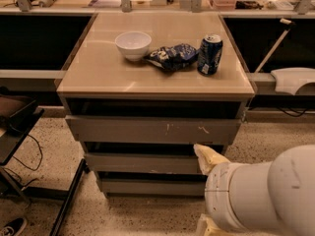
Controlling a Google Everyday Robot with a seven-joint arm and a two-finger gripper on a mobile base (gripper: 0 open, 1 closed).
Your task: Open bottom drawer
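We look down from above and in front, close on the cabinet (98, 75); the gripper (202, 190) looms lower right, fingers apart.

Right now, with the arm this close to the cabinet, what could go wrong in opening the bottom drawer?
1. The gripper, low right, has its upper finger over the middle drawer, not the bottom drawer; it could hook the wrong front.
2. The fronts show no handles, so a slip seems possible.
3. A jolt might topple the upright can.
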